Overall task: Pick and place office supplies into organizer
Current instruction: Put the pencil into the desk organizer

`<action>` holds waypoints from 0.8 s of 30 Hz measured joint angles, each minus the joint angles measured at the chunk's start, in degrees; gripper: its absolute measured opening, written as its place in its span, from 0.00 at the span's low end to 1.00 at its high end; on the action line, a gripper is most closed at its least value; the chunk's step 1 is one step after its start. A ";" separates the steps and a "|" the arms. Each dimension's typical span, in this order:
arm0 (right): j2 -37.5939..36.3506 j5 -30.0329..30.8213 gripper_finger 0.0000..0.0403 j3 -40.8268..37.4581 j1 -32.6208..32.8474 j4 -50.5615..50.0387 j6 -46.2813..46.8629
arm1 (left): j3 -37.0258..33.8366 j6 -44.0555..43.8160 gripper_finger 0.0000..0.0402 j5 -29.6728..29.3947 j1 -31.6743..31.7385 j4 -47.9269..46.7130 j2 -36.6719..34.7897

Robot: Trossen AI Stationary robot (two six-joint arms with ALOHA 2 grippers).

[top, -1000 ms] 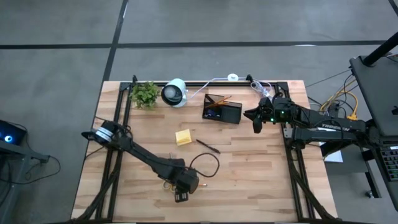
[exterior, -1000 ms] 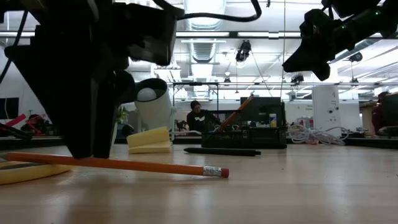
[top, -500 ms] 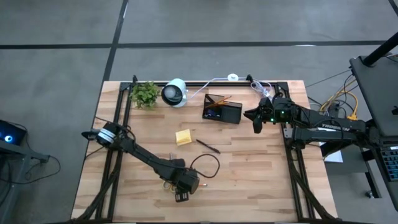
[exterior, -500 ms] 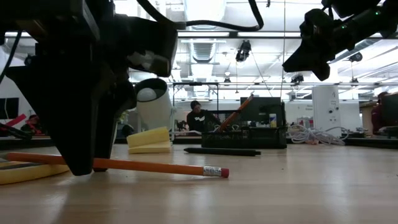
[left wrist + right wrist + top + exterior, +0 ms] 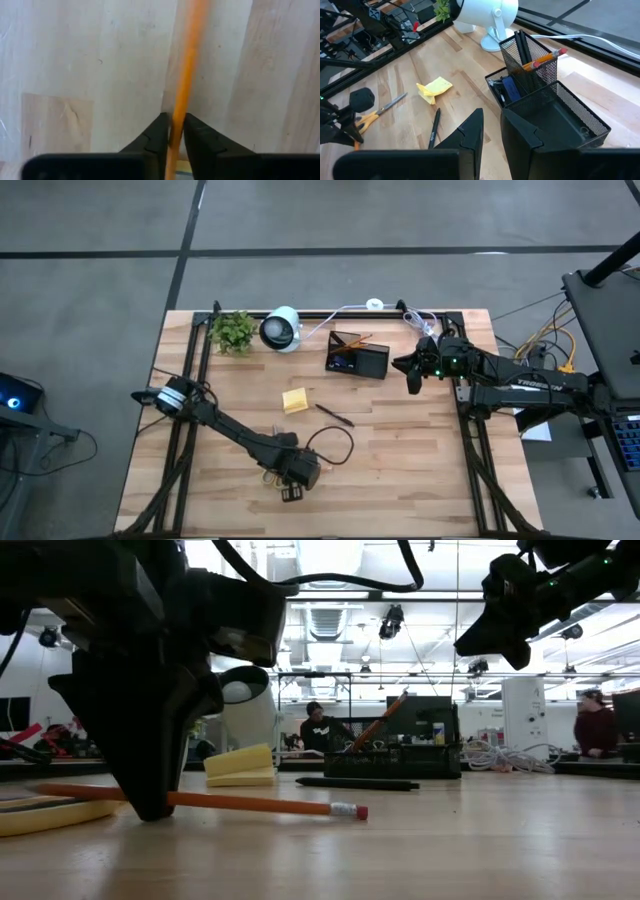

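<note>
Closing since a second ago: left end effector [image 5: 173, 131], now nearly clamped on pencil [image 5: 250, 804] lying on table [image 5: 420, 460]. Right end effector [image 5: 492, 125] nearly together, empty, beside organizer [image 5: 547, 112].

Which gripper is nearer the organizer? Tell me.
Right. The right gripper hovers just beside the organizer; the left gripper is across the table at the near edge, closing on an orange pencil.

Light falls evenly from above; ceiling lamps [image 5: 330, 575] glare bright in the low view, so the left arm [image 5: 150, 670] near the camera is a dark, blurred shape. The bench [image 5: 420, 470] shows only soft, weak shadows. In the left wrist view the pencil [image 5: 186, 75] is out of focus.
</note>
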 joint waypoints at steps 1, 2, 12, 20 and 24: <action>0.00 -0.01 0.14 0.00 -0.01 0.01 0.00 | 0.00 0.00 0.07 0.23 0.00 0.15 0.02; 0.00 -0.01 0.14 0.00 -0.01 0.00 0.00 | 0.00 -0.02 0.04 0.34 0.00 0.26 0.02; 0.00 -0.01 0.14 0.00 0.00 0.01 -0.46 | -0.02 -0.02 0.03 1.09 0.00 0.78 -0.58; 0.00 -0.01 0.14 0.00 0.00 0.02 -0.46 | -0.08 0.04 0.02 -0.37 -0.04 1.03 -3.01; 0.00 0.00 0.14 0.00 -0.01 0.01 -0.46 | -0.09 -0.05 0.02 -1.78 0.02 1.03 -3.64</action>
